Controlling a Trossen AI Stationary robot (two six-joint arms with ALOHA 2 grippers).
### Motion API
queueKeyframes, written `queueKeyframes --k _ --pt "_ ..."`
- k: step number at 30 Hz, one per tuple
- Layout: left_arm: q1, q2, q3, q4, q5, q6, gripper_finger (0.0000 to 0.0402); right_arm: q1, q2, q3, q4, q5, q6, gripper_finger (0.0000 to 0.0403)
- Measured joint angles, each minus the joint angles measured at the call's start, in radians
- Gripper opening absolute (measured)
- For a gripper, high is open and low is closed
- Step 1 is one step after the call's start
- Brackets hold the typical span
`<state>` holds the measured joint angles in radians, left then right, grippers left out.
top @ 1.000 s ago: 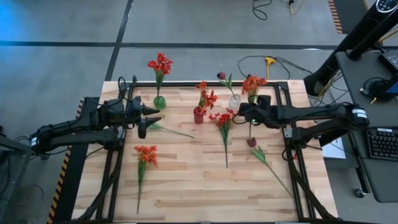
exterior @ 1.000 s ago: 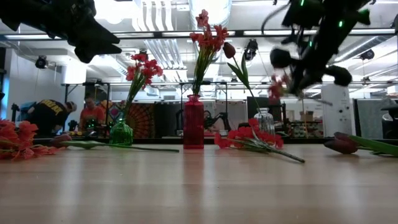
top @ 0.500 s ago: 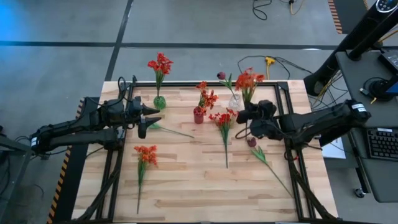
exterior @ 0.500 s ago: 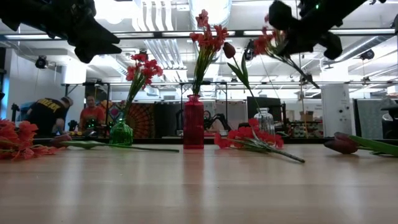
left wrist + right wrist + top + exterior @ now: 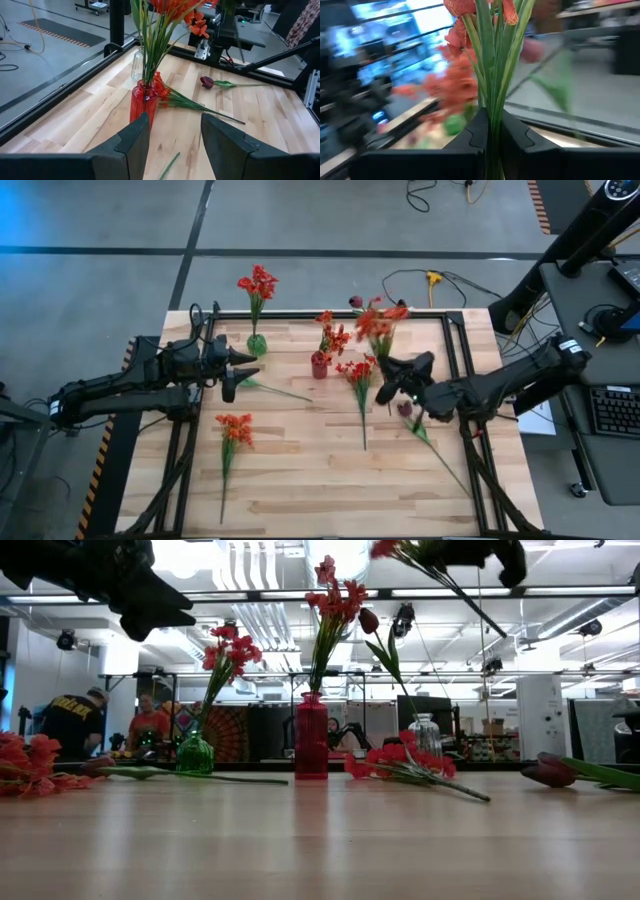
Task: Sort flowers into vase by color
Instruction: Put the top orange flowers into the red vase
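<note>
High view: right arm lifts orange stem

Right gripper (image 5: 385,383) is clamped on an orange flower (image 5: 378,323), held above the table (image 5: 300,480) near the red vase (image 5: 319,365). Left gripper (image 5: 238,370) hangs half open, empty, beside the green vase (image 5: 257,345).

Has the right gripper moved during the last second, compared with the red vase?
Yes. In the high view the right gripper, shut on an orange flower, moved from beside the clear vase toward the red vase.
</note>
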<state>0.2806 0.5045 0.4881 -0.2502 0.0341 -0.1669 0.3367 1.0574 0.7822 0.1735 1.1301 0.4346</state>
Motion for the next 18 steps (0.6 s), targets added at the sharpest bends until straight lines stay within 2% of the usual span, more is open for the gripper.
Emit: queueKeyframes --k 4,8,10,13,18 --pt "0.0 0.0 0.0 0.005 0.0 0.0 0.016 0.0 0.036 0.0 0.181 -0.237 -0.132 0.002" --pt "0.0 0.0 0.0 0.004 0.002 0.0 0.016 0.0 0.085 0.0 0.43 -0.623 -0.326 0.002" --pt "0.0 -0.002 0.0 0.004 0.002 0.0 0.016 0.001 0.107 0.0 0.526 -0.776 -0.392 0.002" --pt "-0.001 -0.003 0.0 0.006 0.023 -0.001 0.016 0.0 0.142 0.0 0.609 -0.898 -0.482 0.002" --pt "-0.037 -0.003 -0.001 0.086 0.121 -0.012 0.016 -0.001 0.189 0.0 0.678 -0.944 -0.563 0.002"
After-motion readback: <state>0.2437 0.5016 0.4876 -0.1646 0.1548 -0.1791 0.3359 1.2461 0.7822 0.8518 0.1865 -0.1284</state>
